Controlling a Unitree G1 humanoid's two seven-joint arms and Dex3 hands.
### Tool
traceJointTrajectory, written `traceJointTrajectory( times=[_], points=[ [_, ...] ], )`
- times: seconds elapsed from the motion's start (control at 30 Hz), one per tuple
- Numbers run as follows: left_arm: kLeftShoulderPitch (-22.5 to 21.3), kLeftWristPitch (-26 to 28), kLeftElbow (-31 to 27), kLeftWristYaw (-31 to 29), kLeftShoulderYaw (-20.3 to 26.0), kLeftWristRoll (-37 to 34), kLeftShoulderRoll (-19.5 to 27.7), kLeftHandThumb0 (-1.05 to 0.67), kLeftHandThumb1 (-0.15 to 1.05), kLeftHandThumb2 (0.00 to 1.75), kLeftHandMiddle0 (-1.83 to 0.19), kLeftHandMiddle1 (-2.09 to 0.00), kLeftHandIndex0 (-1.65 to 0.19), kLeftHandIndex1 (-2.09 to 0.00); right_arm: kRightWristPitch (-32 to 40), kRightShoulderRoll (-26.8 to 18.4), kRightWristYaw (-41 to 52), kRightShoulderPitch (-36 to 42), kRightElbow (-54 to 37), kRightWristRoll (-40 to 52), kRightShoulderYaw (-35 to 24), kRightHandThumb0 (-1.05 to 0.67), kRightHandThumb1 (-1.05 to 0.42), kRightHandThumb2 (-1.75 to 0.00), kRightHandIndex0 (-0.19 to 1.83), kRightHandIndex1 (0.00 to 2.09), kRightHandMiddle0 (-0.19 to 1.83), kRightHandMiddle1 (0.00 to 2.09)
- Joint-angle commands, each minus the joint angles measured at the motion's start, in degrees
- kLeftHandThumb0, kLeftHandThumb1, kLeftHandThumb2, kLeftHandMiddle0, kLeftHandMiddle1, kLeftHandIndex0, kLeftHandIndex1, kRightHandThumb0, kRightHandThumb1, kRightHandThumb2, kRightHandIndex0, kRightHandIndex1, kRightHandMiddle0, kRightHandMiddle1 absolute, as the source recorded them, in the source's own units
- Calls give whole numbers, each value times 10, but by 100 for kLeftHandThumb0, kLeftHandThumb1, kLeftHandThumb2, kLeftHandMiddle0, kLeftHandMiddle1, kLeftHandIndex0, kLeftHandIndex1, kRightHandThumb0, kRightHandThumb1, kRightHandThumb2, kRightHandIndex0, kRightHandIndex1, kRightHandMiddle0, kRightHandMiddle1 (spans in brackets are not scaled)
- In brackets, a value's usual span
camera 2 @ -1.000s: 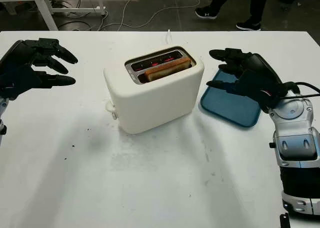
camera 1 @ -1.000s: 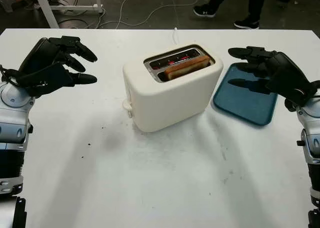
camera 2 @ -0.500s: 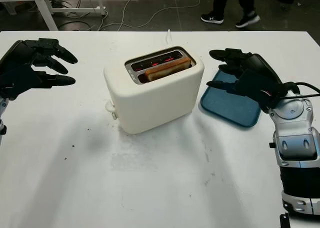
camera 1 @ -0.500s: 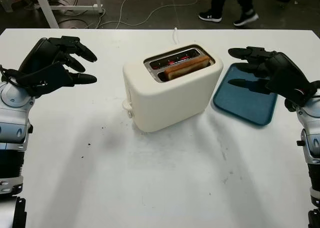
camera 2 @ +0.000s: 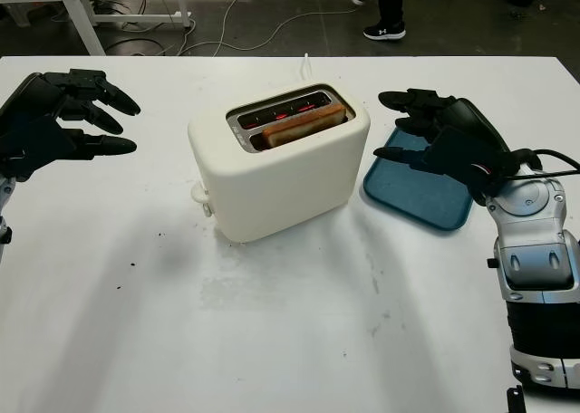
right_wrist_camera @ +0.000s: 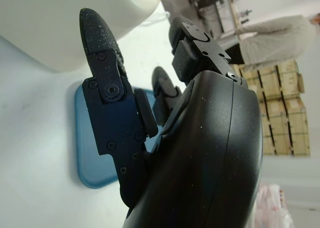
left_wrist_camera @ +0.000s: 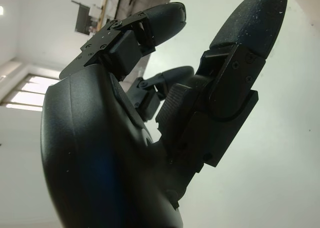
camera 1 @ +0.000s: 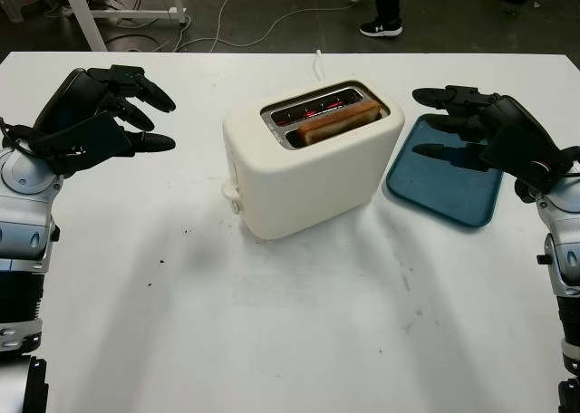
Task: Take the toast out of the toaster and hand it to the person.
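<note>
A cream toaster [camera 1: 313, 164] stands mid-worktop [camera 1: 299, 322], with the toast [camera 1: 339, 120] sitting in its nearer slot, its top edge poking out. The left hand [camera 1: 95, 119] is raised above the worktop well to the toaster's left, released and holding nothing. The right hand [camera 1: 489, 132] is raised over the blue tray [camera 1: 444, 182] just right of the toaster, likewise released. A person's legs [camera 1: 385, 1] show on the floor beyond the worktop.

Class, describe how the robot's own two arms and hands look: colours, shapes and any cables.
Both hands, left hand and right hand, are black, with rounded shells and three chunky, jointed fingers held by small screws. The forearms are silver-grey with round joint housings. Thin black cables run along each wrist.
</note>
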Motion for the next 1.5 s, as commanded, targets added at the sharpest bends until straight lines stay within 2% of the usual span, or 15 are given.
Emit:
traceJointTrajectory(
  times=[0.0, 1.47],
  points=[
    [-2, -10, 0, 3, 2, -1, 4, -105, 71, 0, -76, -91, -72, -85, -10, 4, 1, -7, 1, 10, -3, -65, -89, 0, 49, 1, 44, 0],
    [-4, -10, 2, 0, 2, -5, 2, -105, 70, 0, -75, -92, -71, -86, -1, 1, -1, -6, -9, 7, -2, -65, -90, 0, 49, 1, 44, 0]
  ],
)
